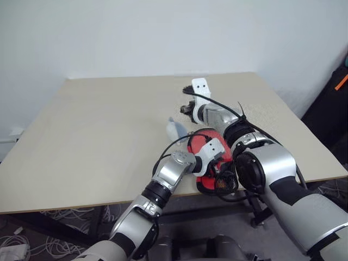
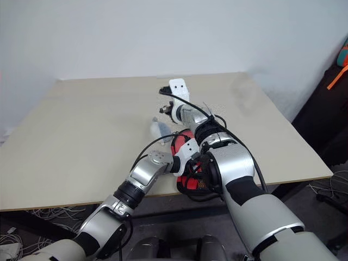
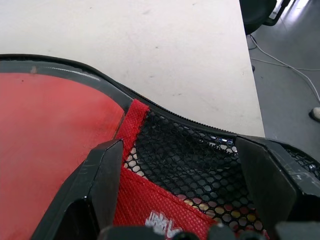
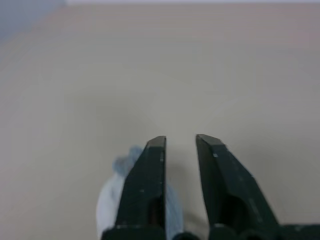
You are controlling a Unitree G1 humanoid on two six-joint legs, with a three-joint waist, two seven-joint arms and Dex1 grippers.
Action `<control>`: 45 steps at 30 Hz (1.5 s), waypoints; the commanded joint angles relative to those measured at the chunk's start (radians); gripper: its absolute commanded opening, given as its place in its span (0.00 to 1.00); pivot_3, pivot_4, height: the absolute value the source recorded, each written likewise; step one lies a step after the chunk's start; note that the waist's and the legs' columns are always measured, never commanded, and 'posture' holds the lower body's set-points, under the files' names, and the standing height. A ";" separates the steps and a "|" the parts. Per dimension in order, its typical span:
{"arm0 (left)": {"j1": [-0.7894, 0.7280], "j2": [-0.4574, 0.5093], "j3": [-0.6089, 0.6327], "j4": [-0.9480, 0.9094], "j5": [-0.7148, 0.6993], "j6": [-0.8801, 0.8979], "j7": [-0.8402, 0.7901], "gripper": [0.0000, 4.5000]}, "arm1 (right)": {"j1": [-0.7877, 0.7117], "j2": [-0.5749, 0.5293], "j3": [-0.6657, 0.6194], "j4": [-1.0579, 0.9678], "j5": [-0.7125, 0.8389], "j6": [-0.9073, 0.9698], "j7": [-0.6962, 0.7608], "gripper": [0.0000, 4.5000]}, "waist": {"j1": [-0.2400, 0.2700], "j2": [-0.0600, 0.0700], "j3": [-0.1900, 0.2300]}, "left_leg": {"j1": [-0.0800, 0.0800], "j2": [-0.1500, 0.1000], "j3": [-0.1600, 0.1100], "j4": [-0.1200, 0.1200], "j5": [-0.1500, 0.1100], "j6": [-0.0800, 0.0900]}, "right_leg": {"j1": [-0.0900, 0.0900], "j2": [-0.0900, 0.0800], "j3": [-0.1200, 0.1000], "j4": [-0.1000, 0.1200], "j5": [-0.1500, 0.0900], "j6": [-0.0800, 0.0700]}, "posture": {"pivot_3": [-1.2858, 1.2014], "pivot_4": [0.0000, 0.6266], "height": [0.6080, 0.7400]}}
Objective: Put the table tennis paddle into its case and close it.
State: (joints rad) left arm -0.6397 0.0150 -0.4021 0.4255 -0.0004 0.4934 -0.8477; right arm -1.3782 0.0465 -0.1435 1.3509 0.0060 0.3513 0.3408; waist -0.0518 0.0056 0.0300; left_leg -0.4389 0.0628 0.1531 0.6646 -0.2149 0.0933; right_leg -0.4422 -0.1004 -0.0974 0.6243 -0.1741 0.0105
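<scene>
beige table (image 1: 98, 141) bears the red case (image 3: 55, 140) (contents hidden).

Red case (image 3: 55, 145) with black piping (mesh pocket on one side), lying at table's near edge

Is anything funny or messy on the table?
A small pale blue-white lump lies loose on the table beside the red case; I cannot tell what it is. Nothing looks spilled or broken.
</scene>
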 commanded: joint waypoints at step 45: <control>0.035 0.011 -0.011 0.021 -0.014 0.096 0.038 0.83 | 0.018 0.107 -0.093 -0.013 0.070 0.094 -0.131 0.01 | 0.000 -0.001 -0.001 | 0.002 0.001 0.000 -0.002 0.000 -0.001 | -0.001 0.000 0.000 0.000 0.000 0.000 | 0.52 0.00 1.00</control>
State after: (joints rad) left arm -0.6255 0.0160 -0.4047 0.3921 -0.0166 0.5342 -0.8088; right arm -1.3298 0.1500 -0.1954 1.3471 0.0267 0.4547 0.2222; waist -0.0517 0.0049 0.0287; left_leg -0.4366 0.0634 0.1535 0.6626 -0.2151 0.0928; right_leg -0.4428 -0.1006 -0.0973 0.6239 -0.1743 0.0102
